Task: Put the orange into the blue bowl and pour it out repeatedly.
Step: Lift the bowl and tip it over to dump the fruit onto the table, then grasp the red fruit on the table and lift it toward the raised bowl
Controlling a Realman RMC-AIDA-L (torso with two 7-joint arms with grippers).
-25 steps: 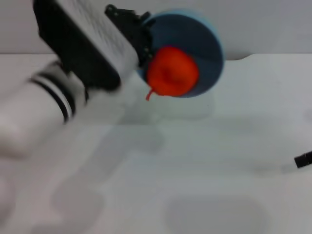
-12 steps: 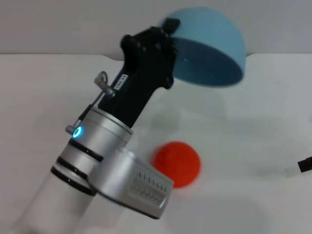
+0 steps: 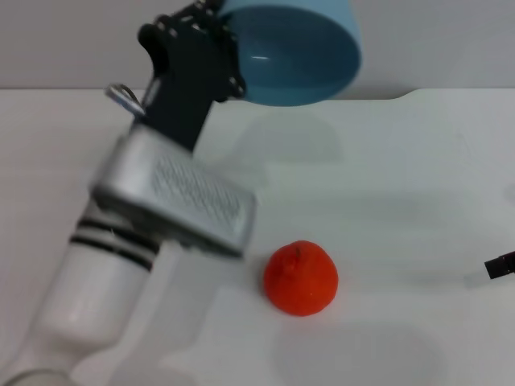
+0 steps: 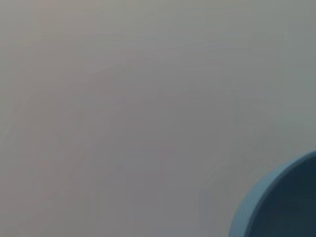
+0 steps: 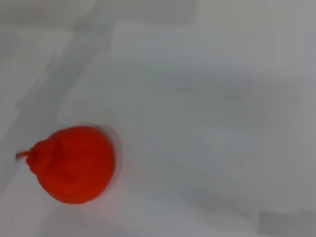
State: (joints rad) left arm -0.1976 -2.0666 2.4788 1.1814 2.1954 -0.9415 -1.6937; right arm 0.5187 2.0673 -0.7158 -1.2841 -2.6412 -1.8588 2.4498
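The left gripper point(image 3: 219, 36) is up high at the back, gripping the rim of the blue bowl point(image 3: 294, 52); the bowl is tipped in the air with its open side facing forward; the orange point(image 3: 301, 277) sits on the white table point(image 3: 402, 185), well below the bowl; only a dark tip of the right gripper point(image 3: 500, 264) shows at the side, so I cannot tell how it stands.

A small, bright red-orange mandarin-like fruit point(image 5: 74, 164) lay alone on the smooth white table surface point(image 5: 212, 123); its knobbed stem end pointed sideways.
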